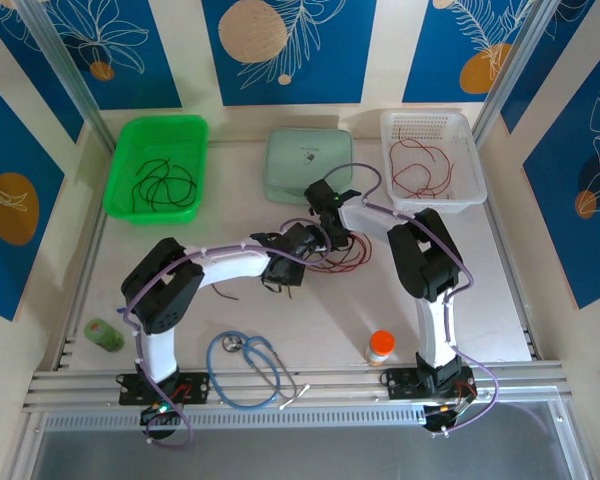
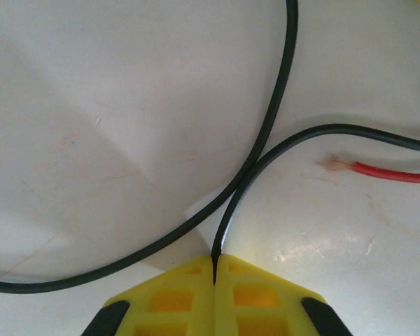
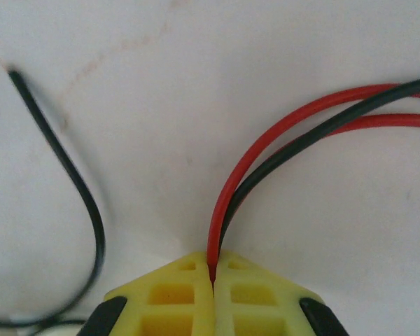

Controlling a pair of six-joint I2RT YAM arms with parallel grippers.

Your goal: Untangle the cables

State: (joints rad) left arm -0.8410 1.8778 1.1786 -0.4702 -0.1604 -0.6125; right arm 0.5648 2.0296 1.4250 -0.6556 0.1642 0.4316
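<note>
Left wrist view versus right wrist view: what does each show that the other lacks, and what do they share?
Left wrist: the left tool is shut on a single black cable. A second black cable curves past it, and a red cable's bare tip lies to the right.
Right wrist: the right tool pinches a red cable, with a black strand running in alongside and a loose black end at left.
Shared: yellow fingers closed, white table.
</note>
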